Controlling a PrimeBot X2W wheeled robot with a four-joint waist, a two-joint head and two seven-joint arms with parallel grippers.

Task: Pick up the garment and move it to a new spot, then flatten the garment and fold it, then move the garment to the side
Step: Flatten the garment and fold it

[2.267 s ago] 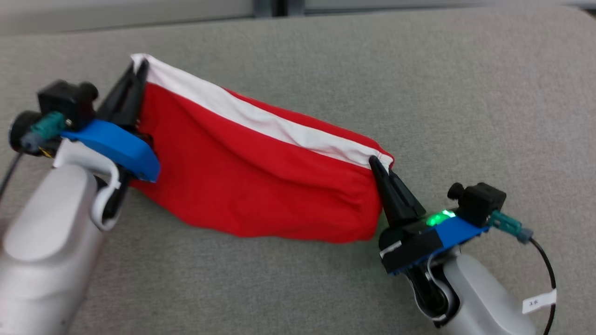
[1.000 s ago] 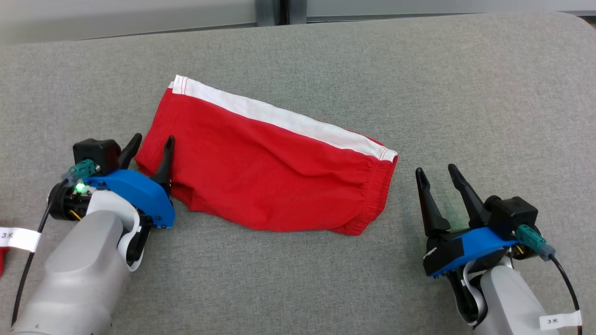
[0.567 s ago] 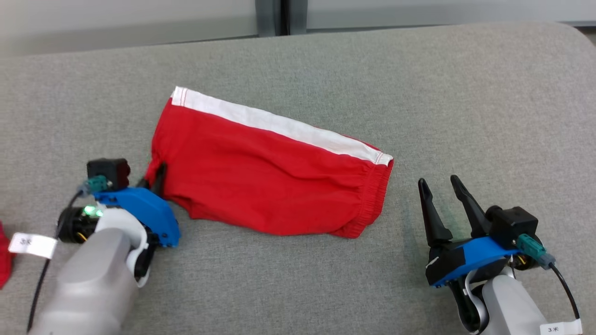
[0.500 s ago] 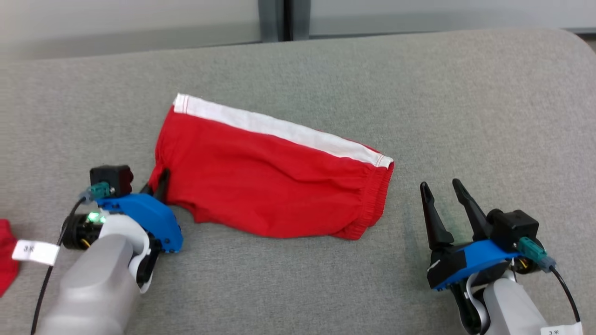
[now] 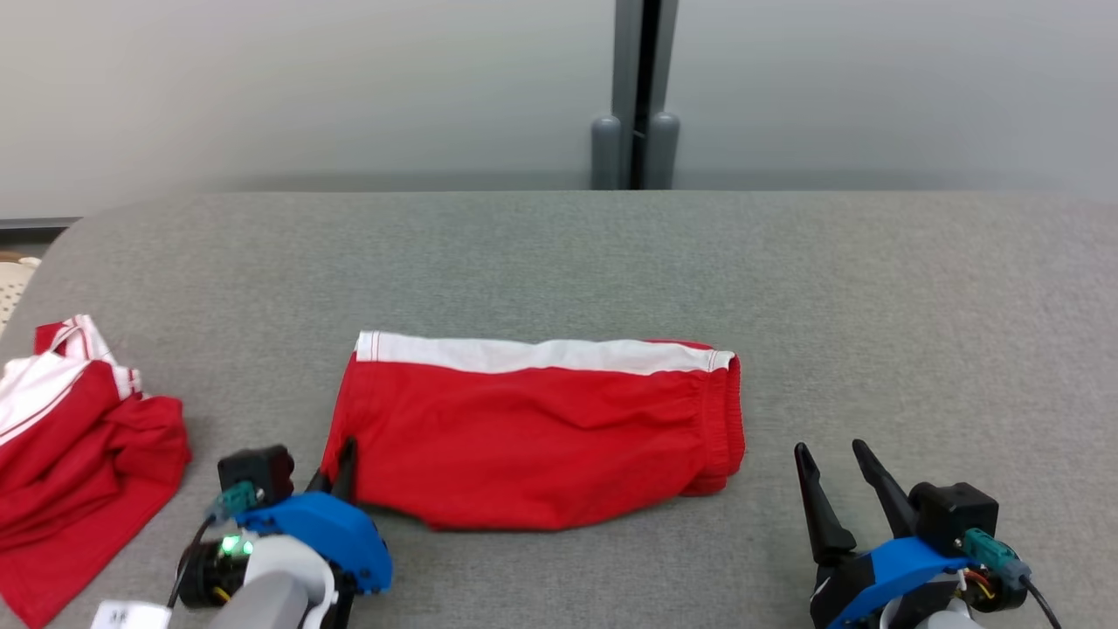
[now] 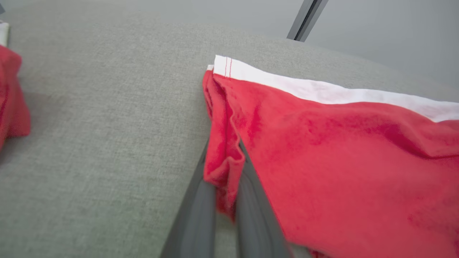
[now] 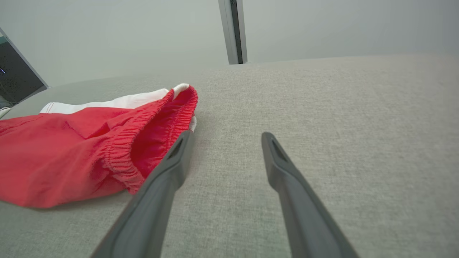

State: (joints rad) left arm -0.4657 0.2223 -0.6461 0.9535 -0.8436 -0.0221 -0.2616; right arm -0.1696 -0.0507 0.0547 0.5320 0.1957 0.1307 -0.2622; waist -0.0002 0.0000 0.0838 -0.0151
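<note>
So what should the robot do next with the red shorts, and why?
Probably let go of the shorts with the left gripper, then close the right one on their right end. They already lie folded, the left gripper has its fingers shut on their edge, and the right gripper stands open, off the cloth.

Grey fabric-covered surface (image 5: 559,253), folded red garment (image 5: 541,437) lying mid-surface, crumpled red-and-white cloth (image 5: 79,437) near left edge
</note>
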